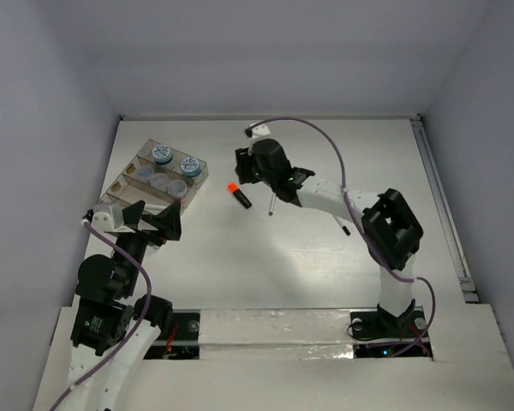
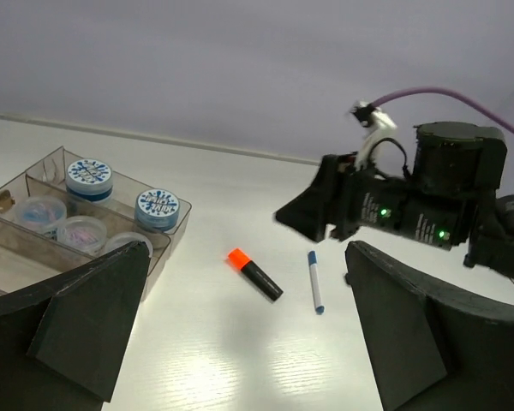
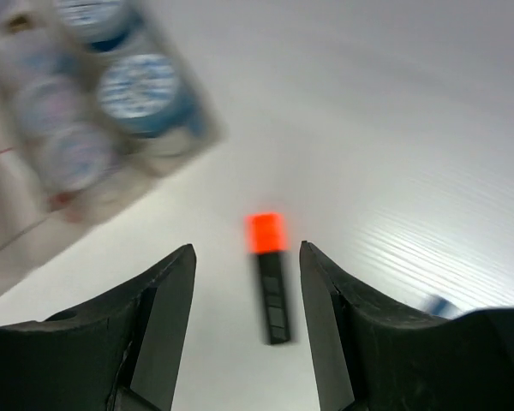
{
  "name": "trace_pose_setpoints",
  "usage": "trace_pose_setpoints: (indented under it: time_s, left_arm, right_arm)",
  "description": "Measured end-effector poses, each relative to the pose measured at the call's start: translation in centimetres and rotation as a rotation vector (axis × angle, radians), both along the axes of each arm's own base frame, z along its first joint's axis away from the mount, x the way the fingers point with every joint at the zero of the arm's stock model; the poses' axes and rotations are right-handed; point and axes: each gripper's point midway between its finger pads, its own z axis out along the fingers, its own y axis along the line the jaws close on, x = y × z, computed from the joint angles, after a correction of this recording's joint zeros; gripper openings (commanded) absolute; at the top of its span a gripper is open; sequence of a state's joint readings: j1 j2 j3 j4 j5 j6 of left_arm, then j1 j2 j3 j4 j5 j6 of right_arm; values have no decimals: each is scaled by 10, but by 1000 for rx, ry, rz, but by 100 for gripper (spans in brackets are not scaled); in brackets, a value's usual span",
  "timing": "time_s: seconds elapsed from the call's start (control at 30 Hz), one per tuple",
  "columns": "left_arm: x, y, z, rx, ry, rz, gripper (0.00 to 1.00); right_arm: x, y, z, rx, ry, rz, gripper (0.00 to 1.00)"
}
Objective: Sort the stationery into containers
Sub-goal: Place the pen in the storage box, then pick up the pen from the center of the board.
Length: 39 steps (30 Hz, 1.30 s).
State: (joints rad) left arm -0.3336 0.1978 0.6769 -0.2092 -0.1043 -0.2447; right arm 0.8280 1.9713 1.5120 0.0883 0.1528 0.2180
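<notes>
A: Where is the left gripper (image 1: 147,224)?
B: Beside the organiser tray (image 1: 130,175), wide open and empty. Two blue-topped jars (image 1: 162,153) sit in the tray's back slot, and clear jars (image 1: 160,181) in the next.
A: And the orange highlighter (image 1: 240,196)?
B: Flat on the table, just in front of the right gripper (image 3: 247,253). Its jaws are apart and hold nothing. A blue-capped pen (image 2: 315,282) lies near.

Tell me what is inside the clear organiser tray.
Two blue-topped jars in the back row, three paler jars in front. The tray's nearer compartments are hidden behind the left gripper.
</notes>
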Motion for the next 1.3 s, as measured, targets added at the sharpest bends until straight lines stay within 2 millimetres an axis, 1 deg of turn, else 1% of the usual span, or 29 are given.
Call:
trace_pose_setpoints:
  time_s: [0.03,0.1,0.17,0.2,0.3,0.43,0.57,0.6,0.67,0.77,0.8,0.83,0.9,1.03,1.1,1.13,1.17,1.2,1.27,1.3]
  left_arm:
    - [0,0,0,0,0,-1,99]
    - [0,-2,0,0,0,-8,99]
    - [-1,-2,0,1,0,-12,99]
    - [-1,-2,0,1,0,-13,99]
    - [-1,-3,0,1,0,-15,99]
    - [-2,-5,0,2,0,-28,99]
    - [-2,-5,0,1,0,-29,99]
    - [-2,-6,0,2,-1,-31,99]
    - [-2,-7,0,2,-1,-36,99]
    - [-2,-7,0,2,-1,-38,99]
    - [-2,-7,0,2,-1,-39,99]
    - [-2,-8,0,2,-1,-40,99]
    - [-2,-8,0,2,-1,-40,99]
    - [-2,-8,0,2,-2,-41,99]
    - [-2,-8,0,2,-2,-40,99]
    - [-2,-8,0,2,-2,-40,99]
    - [-2,-8,1,2,-3,-40,99]
    - [-2,-8,0,2,-2,-40,99]
    - [-2,-8,1,2,-3,-40,99]
    - [-2,-8,1,2,-3,-40,99]
  right_arm:
    - [10,-21,-2,-8,15,-64,58]
    - [25,-57,-15,-45,56,-179,58]
    - [31,-84,-37,-102,106,-264,57]
    - [31,-93,-49,-137,131,-297,57]
    - [25,-108,-77,-208,191,-349,57]
    - [13,-120,-107,-271,266,-366,56]
    - [9,-127,-128,-303,317,-388,50]
    - [7,-128,-133,-307,328,-393,45]
    - [5,-130,-144,-310,349,-403,42]
    - [4,-129,-144,-301,355,-402,24]
    - [4,-129,-145,-297,358,-402,12]
    - [4,-129,-144,-296,358,-402,8]
    - [5,-128,-144,-290,356,-406,3]
    - [6,-130,-139,-288,330,-390,1]
    - [2,-128,-132,-273,309,-348,1]
    - [0,-125,-124,-257,293,-320,1]
    - [-3,-117,-115,-236,280,-279,1]
    - [-3,-104,-102,-201,253,-233,1]
    - [-6,-72,-74,-129,188,-131,2]
    - [-11,-47,-58,-85,158,-51,1]
